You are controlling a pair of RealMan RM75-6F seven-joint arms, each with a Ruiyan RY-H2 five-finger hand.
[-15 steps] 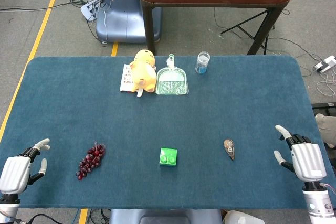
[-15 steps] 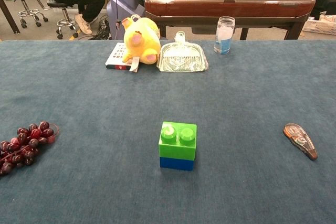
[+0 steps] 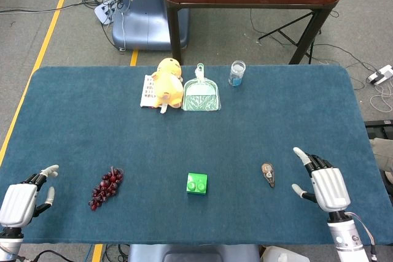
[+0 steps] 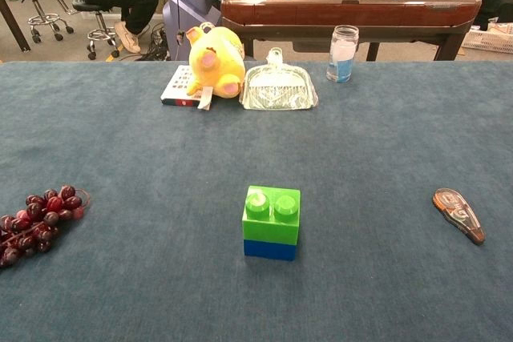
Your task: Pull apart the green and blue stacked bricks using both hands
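A green brick (image 4: pixel 272 215) sits stacked on a blue brick (image 4: pixel 269 249) near the table's front middle; from the head view only the green top (image 3: pixel 197 183) shows. My left hand (image 3: pixel 21 198) hovers open at the front left corner, far from the stack. My right hand (image 3: pixel 324 185) is open at the front right, fingers spread, well to the right of the stack. Neither hand appears in the chest view.
A bunch of dark red grapes (image 3: pixel 106 187) lies left of the stack. A small brown tape dispenser (image 3: pixel 268 174) lies to its right, near my right hand. At the back stand a yellow plush toy (image 3: pixel 167 83), a green dustpan (image 3: pixel 201 95) and a jar (image 3: pixel 237 73).
My right hand has moved left, toward the tape dispenser and the stack. The left hand and the bricks have stayed put.
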